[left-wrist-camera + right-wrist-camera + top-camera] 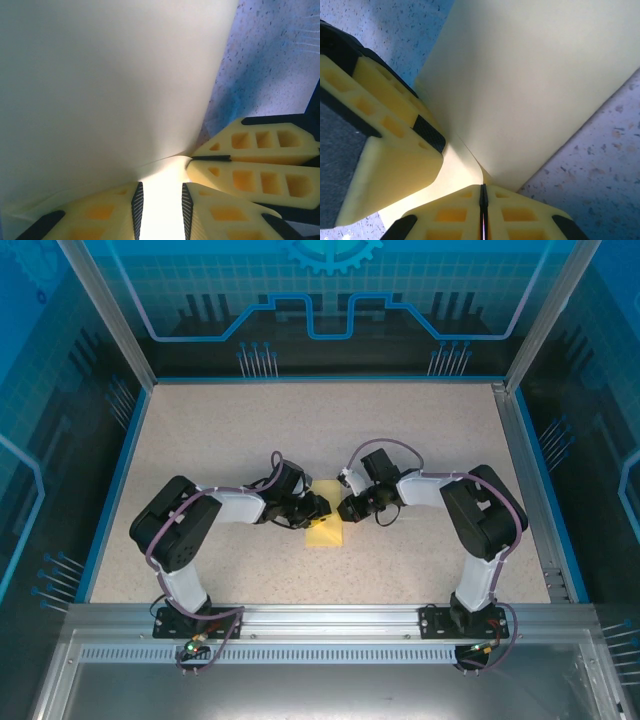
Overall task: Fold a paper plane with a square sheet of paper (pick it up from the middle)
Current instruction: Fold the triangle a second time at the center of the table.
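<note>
The pale-yellow sheet of paper [325,533] sits at the table's middle, between the two grippers, with part of it bent upward. My right gripper [347,508] is nearly closed at a curled edge of the sheet [535,85], its pads slightly apart [483,192]. My left gripper [320,506] faces it from the left. In the left wrist view its two pads [137,205] stand apart, and the bright bent paper [110,90] runs through the gap [160,200]. One left finger [395,150] lies against the sheet in the right wrist view. No paper plane shape shows.
The speckled tabletop [430,440] lies open on all sides of the arms. Blue-rimmed walls [120,470] enclose it on the left, back and right. A metal rail [330,618] with both arm bases runs along the near edge.
</note>
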`<state>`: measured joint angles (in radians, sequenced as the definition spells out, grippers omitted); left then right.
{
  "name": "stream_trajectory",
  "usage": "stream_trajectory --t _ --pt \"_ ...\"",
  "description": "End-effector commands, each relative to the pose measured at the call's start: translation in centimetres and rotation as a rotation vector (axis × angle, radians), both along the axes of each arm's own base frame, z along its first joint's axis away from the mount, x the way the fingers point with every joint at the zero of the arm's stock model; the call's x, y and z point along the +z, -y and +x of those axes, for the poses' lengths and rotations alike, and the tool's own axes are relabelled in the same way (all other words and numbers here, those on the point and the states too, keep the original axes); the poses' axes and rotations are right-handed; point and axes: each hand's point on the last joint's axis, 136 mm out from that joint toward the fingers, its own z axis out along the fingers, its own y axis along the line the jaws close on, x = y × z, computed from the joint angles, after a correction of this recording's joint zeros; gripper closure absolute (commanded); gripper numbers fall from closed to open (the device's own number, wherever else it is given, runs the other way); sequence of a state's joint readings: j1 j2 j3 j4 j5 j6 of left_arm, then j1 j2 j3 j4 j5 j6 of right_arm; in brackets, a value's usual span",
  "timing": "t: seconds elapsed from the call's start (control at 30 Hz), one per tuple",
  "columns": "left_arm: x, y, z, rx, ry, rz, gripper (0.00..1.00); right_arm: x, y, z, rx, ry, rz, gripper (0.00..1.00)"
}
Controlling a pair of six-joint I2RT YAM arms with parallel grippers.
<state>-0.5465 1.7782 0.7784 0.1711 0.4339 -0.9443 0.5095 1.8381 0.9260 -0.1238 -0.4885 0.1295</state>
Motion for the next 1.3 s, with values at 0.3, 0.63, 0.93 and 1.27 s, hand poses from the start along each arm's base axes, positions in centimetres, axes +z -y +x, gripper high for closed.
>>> stream_trajectory --t 0.3,0.63,0.93,1.27 --pt "-2.3 -0.5 -1.6 -0.008 -0.046 0.029 0.72 2.1 0.2 0.3 -0.031 -0.012 0.038 0.79" --pt "-2.4 -0.6 -1.8 -0.021 -0.043 0.036 0.72 5.9 0.4 -2.1 -0.101 -0.053 0.108 0.74" --pt "-2.4 -0.6 -1.8 -0.023 -0.041 0.043 0.72 4.4 -1.5 -5.4 -0.123 -0.237 0.133 0.93" --pt "-2.4 -0.6 -1.8 -0.026 -0.042 0.047 0.72 1.8 -2.8 -6.4 -0.143 -0.317 0.037 0.95"
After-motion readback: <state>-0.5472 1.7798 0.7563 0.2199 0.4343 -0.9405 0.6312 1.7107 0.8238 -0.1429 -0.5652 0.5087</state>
